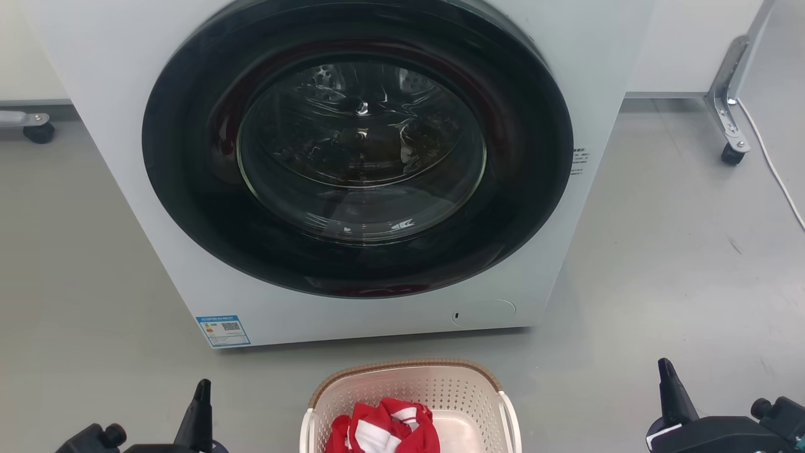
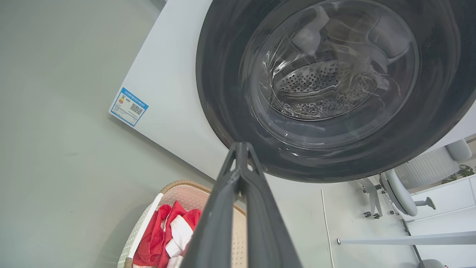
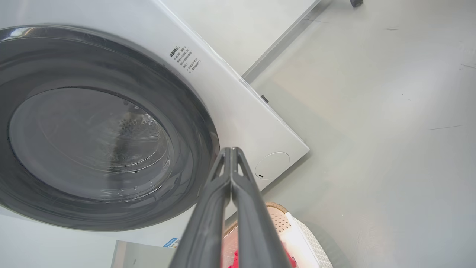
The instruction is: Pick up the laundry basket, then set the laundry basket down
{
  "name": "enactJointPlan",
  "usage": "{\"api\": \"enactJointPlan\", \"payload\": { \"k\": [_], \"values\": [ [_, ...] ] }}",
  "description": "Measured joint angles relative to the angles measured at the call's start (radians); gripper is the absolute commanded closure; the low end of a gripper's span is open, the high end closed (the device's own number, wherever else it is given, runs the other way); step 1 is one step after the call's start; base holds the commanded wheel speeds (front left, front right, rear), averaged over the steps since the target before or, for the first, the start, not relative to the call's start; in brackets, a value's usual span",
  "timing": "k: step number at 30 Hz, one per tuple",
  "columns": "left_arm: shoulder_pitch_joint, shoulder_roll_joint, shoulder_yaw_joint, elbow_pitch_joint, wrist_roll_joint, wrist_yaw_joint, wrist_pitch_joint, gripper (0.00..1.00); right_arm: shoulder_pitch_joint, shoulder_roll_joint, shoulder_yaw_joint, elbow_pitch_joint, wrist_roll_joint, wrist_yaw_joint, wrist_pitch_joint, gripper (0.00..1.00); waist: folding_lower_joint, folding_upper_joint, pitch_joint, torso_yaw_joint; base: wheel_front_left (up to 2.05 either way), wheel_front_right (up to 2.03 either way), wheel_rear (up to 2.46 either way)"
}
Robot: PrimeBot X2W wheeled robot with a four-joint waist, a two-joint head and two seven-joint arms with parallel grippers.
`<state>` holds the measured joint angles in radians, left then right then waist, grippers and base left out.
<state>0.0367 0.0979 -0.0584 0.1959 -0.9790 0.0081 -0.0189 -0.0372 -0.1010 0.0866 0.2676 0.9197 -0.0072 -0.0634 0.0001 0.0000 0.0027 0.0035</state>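
Head view shows the laundry basket (image 1: 440, 387) standing on the floor just in front of the washing machine (image 1: 113, 157), with a red and white garment (image 1: 387, 428) bunched inside. The left hand (image 1: 202, 387) and the right hand (image 1: 665, 368) hang well apart from it, one on each side, touching nothing. In the wrist views the left fingers (image 2: 219, 208) and the right fingers (image 3: 208, 216) lie pressed together, empty. The lift likely goes wrong at the white side handles (image 1: 510, 418). If a hand does not part before it arrives, it will probably shove the light basket across the floor. If only one hand catches, the basket would tip and may spill the garment. The smooth plastic could also slip, and a forward swing risks knocking the machine's door (image 1: 358, 145).
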Motion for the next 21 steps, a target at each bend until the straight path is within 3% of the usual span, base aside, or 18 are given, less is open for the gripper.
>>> {"api": "enactJointPlan", "payload": {
  "k": [21],
  "values": [
    [-0.049, -0.022, 0.061, 0.042, -0.259, -0.054, 0.054, 1.0, -0.02, 0.022, -0.091, 0.013, 0.285, 0.053, 0.072, 1.0, 0.0, 0.0, 0.0, -0.001, 0.0, 0.0, 0.0]
  ]
}}
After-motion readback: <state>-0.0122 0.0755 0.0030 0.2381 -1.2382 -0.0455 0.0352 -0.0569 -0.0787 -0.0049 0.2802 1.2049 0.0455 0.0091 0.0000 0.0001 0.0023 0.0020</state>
